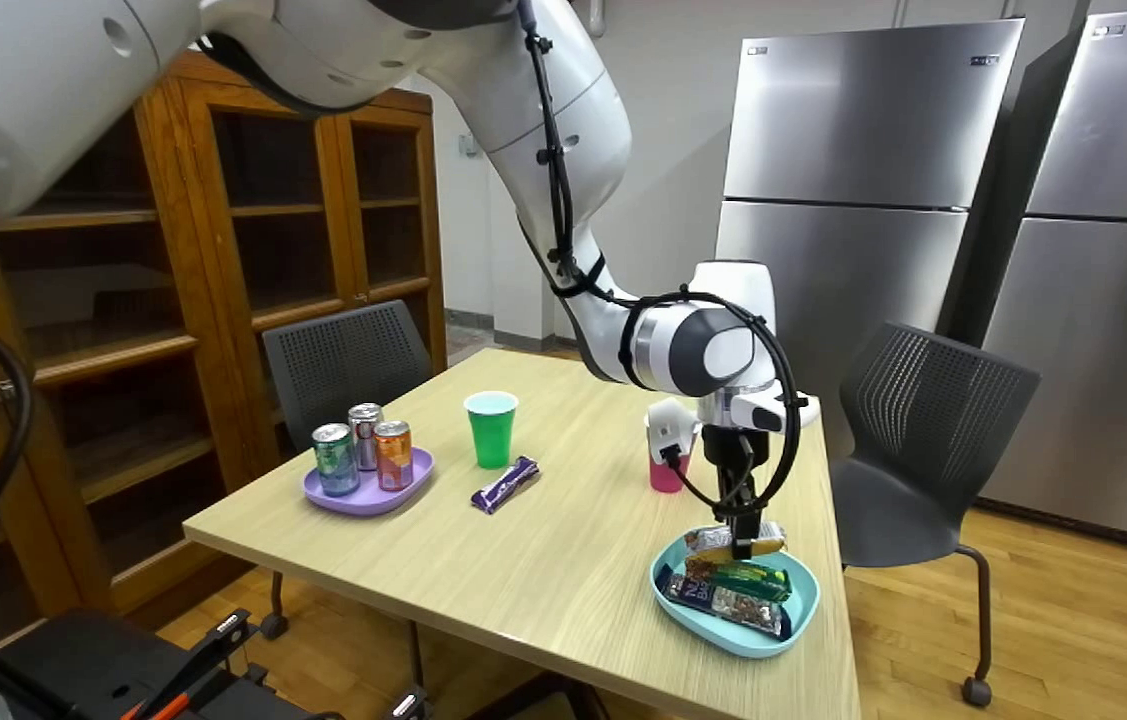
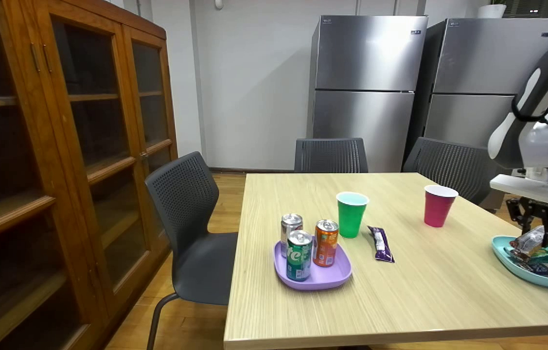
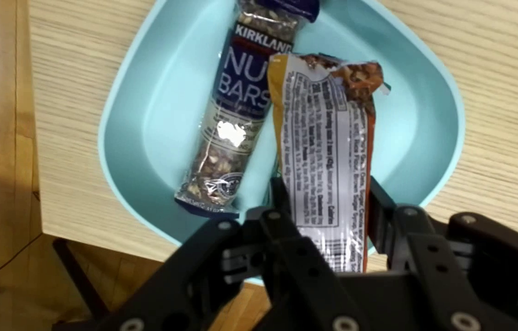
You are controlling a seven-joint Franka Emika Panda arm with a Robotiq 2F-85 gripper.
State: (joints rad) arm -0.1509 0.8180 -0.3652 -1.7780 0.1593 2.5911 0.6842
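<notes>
Granola bar [image 3: 325, 151] pinched in the jaws over a turquoise dish [image 3: 167, 92]

Farthest left of the jaws in an exterior view stands a wooden cabinet [image 1: 193, 220] with glass doors, a dark chair [image 1: 348, 365] in front of it. Next comes the left part of the worktop [image 1: 563, 580], where a purple tray [image 1: 360, 507], well apart from the jaws, bears three upright drinks: a green can [image 1: 336, 465], a silver can [image 1: 366, 428] and an orange can [image 1: 393, 458]. Closer to the jaws, an upright green cup [image 1: 492, 440] stands near a purple-wrapped bar [image 1: 505, 486], which lies directly on the worktop. A red cup [image 2: 439, 206], also upright, is nearer again, left of the jaws and behind them.

Pointing down, the jaws have one finger along each long edge of the granola bar, within the dish's outline; its white printed panel faces the wrist view. Whether it touches the wrappers below cannot be told. Just under the jaws, a green-wrapped bar [image 1: 753, 580] lies in the dish, mostly hidden in the wrist view. There, a dark blue nut bar [image 3: 236, 115] lies in the dish, left of the jaws and ahead of them.

Right of the jaws, past the worktop's edge, stands another chair [image 1: 933, 450], with two steel refrigerators [image 1: 863, 120] behind.
</notes>
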